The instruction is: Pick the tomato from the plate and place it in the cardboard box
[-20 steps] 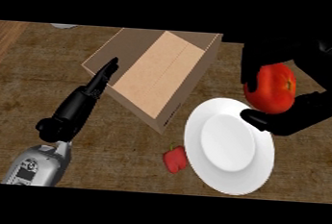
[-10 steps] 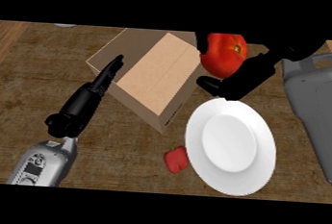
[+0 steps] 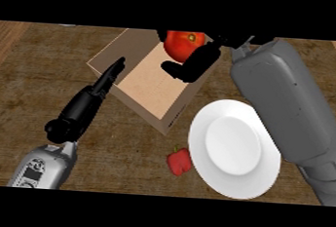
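The red tomato point(image 3: 184, 44) is held above the far right part of the cardboard box point(image 3: 145, 85), with my right hand point(image 3: 197, 59) curled round it. The box is open, tan inside, and sits left of the white plate point(image 3: 233, 148), which has nothing on it. My left hand point(image 3: 94, 94) lies with straight fingers over the box's left rim, pointing away from me. The grey right forearm point(image 3: 283, 103) crosses above the plate's right side.
A small red pepper point(image 3: 180, 161) lies on the wooden counter point(image 3: 28, 92) just left of the plate's near edge. A lighter wooden strip runs along the counter's far left side.
My right hand has carried the tomato left from above the plate's far edge to over the box. The view has hardly shifted, so box and plate appear in about the same places. The left hand stayed put.
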{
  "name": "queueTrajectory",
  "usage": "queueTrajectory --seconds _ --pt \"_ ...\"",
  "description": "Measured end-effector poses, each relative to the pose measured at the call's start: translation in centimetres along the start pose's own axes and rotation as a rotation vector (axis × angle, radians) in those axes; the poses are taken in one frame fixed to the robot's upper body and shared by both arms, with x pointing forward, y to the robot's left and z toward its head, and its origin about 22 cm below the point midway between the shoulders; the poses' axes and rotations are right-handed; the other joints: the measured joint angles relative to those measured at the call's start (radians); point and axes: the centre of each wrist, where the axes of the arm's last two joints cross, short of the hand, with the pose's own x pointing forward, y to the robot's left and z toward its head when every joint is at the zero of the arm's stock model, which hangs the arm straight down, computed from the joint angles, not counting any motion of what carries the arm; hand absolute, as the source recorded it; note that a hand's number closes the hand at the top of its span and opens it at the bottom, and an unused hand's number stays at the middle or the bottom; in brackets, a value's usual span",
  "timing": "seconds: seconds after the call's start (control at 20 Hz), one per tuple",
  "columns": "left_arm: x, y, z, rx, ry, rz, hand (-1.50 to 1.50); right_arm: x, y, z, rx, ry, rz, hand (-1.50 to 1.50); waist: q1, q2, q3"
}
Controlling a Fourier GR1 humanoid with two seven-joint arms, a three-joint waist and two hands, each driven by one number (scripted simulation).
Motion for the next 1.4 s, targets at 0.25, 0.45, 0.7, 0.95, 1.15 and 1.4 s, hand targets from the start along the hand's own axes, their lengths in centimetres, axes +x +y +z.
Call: queueTrajectory --seconds 0.25,0.45,0.7,0.95,1.15,1.4 --pt "0.1 0.3 -0.1 -0.006 -0.001 0.003 0.00 -1.2 3.4 -1.5 0.026 0.019 0.040 1.50 0.002 0.003 0.000" --pt "0.2 0.1 -0.2 -0.006 0.004 0.002 0.00 -2.2 6.6 -2.2 0.074 0.071 0.020 -1.50 0.004 0.004 0.000" --pt "0.4 0.1 -0.2 -0.015 0.000 0.004 0.00 -4.0 9.4 -2.4 0.150 0.172 -0.094 -1.50 0.012 0.008 0.000" --pt "0.4 -0.2 -0.5 -0.011 -0.013 0.004 0.00 -5.3 11.2 -2.0 0.152 0.187 -0.208 -1.50 0.016 0.011 0.000" --pt "0.5 -0.2 -0.8 -0.012 -0.010 0.004 0.00 -6.2 10.9 -1.7 0.041 0.176 -0.381 -1.50 0.017 0.013 0.001" --pt "0.7 -0.4 -0.9 -0.010 -0.006 0.002 0.00 -8.5 9.1 -0.2 -0.121 0.190 -0.622 -1.50 0.019 0.017 0.001"
